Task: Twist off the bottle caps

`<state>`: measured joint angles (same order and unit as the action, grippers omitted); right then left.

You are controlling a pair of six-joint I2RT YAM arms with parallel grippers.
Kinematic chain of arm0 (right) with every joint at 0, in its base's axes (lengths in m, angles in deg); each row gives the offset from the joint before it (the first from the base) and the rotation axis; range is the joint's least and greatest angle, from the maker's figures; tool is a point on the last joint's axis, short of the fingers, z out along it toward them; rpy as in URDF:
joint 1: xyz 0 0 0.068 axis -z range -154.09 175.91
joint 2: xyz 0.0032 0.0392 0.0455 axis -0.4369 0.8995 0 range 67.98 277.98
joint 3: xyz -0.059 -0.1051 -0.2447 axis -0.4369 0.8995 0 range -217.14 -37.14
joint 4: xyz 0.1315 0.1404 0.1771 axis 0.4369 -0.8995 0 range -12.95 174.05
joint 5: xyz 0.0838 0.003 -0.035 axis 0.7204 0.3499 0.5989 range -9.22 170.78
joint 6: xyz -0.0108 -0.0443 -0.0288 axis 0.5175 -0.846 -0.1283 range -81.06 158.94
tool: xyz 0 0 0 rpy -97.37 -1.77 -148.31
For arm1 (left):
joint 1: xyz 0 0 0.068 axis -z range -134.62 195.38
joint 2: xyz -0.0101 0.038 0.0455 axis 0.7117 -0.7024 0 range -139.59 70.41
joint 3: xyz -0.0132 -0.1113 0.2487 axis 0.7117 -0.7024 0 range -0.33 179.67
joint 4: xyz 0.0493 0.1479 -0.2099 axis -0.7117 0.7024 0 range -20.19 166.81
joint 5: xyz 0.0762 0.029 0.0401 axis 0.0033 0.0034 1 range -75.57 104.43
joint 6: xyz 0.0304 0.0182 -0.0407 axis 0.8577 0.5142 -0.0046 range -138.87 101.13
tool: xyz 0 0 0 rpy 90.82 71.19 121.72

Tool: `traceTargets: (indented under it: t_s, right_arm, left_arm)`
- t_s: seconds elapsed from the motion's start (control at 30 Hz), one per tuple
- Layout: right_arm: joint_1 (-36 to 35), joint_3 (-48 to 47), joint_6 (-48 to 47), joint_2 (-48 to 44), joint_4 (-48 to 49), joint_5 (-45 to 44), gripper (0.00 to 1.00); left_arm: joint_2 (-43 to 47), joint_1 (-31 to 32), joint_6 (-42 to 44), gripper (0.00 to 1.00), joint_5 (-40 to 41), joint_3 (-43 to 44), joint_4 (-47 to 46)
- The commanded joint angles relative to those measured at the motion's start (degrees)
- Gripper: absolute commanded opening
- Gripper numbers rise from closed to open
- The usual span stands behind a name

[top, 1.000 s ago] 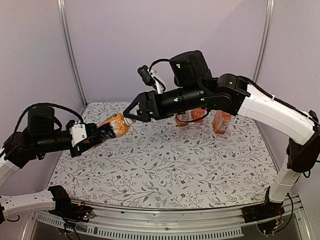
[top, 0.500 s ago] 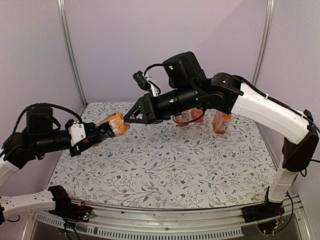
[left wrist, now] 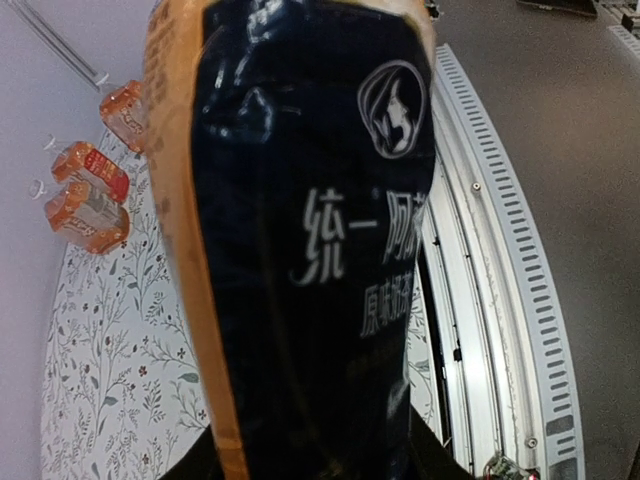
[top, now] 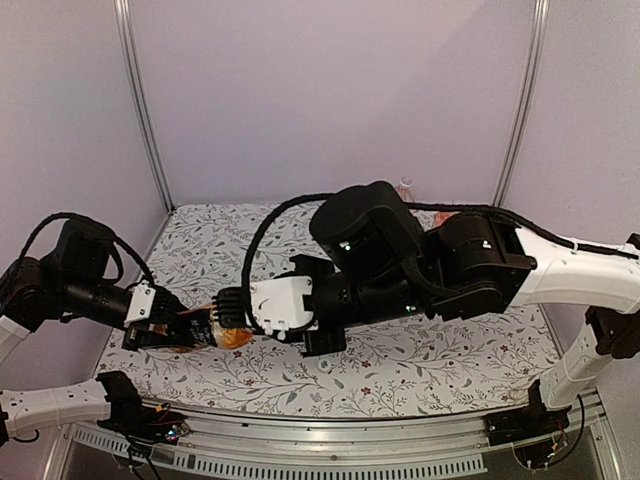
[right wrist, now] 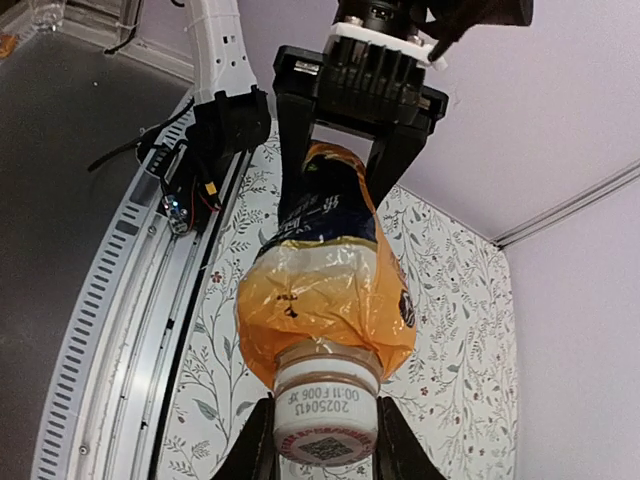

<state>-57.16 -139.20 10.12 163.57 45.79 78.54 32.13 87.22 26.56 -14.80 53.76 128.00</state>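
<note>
Cap (right wrist: 325,415) first: I am seeing it white and round, with a printed date line and a small code square on its face, pinched between the two fingers of the right gripper (right wrist: 325,440), whose jaws are pressing on its sides. It is sitting on the dark-labelled bottle (right wrist: 320,290), which is held nearly level at about 8 o'clock above the table in the top view. The bottle's long axis is running from 9 to 3, and the cap end is pointing toward 3 o'clock, into the right wrist. The left gripper (right wrist: 338,190) is clamping the opposite, bottom end, one jaw on each side of the dark label.

I am looking at a floral tablecloth (top: 400,370) under both arms, lilac walls (top: 330,100) behind, and a slotted aluminium rail (top: 350,440) along the near edge. Three other orange bottles (left wrist: 88,195) are standing close together at about 10 o'clock in the left wrist view.
</note>
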Motion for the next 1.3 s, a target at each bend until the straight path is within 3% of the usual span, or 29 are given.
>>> traceTargets:
  t_s: [0.0, 0.1, 0.27, 0.3, 0.37, 0.47, 0.5, 0.63, 0.83, 0.9, 1.0, 1.1, 1.27]
  right_arm:
    - [-4.8, 4.3, -32.2, -1.6, 4.3, -20.3, 0.0]
    - [-6.2, 4.9, -41.5, -0.8, 7.2, -24.7, 0.0]
    - [-6.2, 7.0, -43.3, -2.3, 9.6, -22.4, 0.0]
    - [-6.2, 8.0, -43.4, -2.8, 11.2, -22.6, 0.06]
    - [-6.2, 10.5, -43.2, -3.3, 15.3, -22.4, 0.31]
    - [-6.1, 11.2, -39.8, -3.1, 19.1, -22.4, 0.96]
    - [-6.1, 11.3, -37.5, -2.9, 20.9, -23.0, 0.98]
    - [-3.5, 10.5, -23.8, -4.2, 19.6, -17.8, 0.99]
    - [8.6, 8.1, 21.2, -6.5, 17.0, 10.6, 0.99]
    - [10.4, 6.9, 33.4, -5.5, 16.7, 12.7, 0.98]
    - [13.5, 3.2, 48.8, -2.5, 14.8, 15.5, 0.88]
    - [15.6, -0.4, 59.5, 1.2, 12.3, 18.8, 0.77]
    - [15.6, -2.9, 60.8, 3.0, 7.1, 18.6, 0.68]
  left_arm:
    - [-0.3, 0.3, 2.4, 0.28, -3.4, 1.6, 5.0]
    - [-0.5, 0.3, 2.9, 0.28, -3.6, 1.7, 5.0]
    - [0.0, 0.2, 3.1, 0.28, -2.9, 0.9, 4.9]
    - [0.2, 0.3, 3.1, 0.28, -2.8, 0.8, 4.9]
    - [0.1, 0.3, 3.1, 0.28, -2.8, 0.8, 4.9]
    - [0.2, 0.3, 2.8, 0.28, -2.5, 1.0, 4.5]
    - [0.2, 0.3, 2.3, 0.28, -2.1, 1.2, 4.1]
    - [1.3, 0.2, -0.2, 0.28, 2.4, 0.9, -0.1]
    - [4.2, 0.2, -3.8, 0.29, 16.3, -3.3, -13.8]
    - [4.9, 0.2, -3.3, 0.29, 19.7, -4.3, -16.7]
    - [4.9, 0.3, -1.6, 0.29, 23.2, -5.4, -18.8]
    - [3.9, 0.3, -0.1, 0.29, 24.4, -5.5, -18.9]
    - [3.0, 0.3, 0.4, 0.29, 24.5, -5.2, -19.0]
